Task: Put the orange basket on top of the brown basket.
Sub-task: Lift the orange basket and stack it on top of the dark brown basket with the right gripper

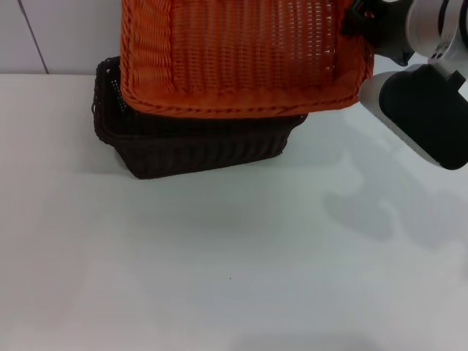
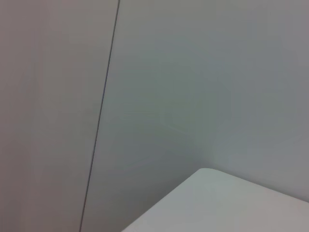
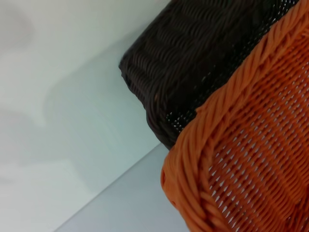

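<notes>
A: Where's the right gripper (image 1: 355, 22)?
B: Upper right of the head view, at the orange basket's right rim. The fingers are pinching the rim. The white and black arm runs down the right edge.
A: And the left gripper?
B: Not seen; its wrist camera shows only a pale wall (image 2: 193, 87) and a table corner.
A: The surface?
B: A plain white table (image 1: 234, 263), with soft shadows to the right and a white panelled wall behind.
A: The baskets?
B: The orange basket (image 1: 234, 55) sits over the brown basket (image 1: 197, 146) at upper centre, tilted so its open inside faces the camera. It hides most of the brown one's top. Both long axes run left to right. In the right wrist view the orange braided rim overlaps the brown corner.
</notes>
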Controlling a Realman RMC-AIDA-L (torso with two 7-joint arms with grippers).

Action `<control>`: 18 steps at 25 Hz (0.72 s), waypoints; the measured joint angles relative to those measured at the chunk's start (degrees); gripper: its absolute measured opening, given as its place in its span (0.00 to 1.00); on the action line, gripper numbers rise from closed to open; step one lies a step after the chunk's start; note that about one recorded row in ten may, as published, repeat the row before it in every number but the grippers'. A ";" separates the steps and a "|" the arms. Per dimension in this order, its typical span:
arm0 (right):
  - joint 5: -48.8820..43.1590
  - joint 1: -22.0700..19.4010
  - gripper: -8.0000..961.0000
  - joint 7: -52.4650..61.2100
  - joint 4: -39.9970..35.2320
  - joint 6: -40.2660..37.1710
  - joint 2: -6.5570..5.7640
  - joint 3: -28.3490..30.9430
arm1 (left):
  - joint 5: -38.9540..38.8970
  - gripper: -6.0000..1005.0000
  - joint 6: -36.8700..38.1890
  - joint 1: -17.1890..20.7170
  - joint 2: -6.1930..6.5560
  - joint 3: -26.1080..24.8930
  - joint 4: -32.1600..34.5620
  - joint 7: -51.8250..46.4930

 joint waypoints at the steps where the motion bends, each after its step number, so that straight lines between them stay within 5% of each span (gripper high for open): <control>1: 0.01 0.11 0.20 0.00 -0.46 -0.79 -0.31 0.02 | 0.00 0.75 0.00 0.00 0.00 0.00 0.00 0.00; 18: 0.08 1.39 0.22 2.59 -6.00 -10.75 -0.90 -0.96 | -0.10 0.75 0.01 -0.01 -0.02 0.00 0.84 0.00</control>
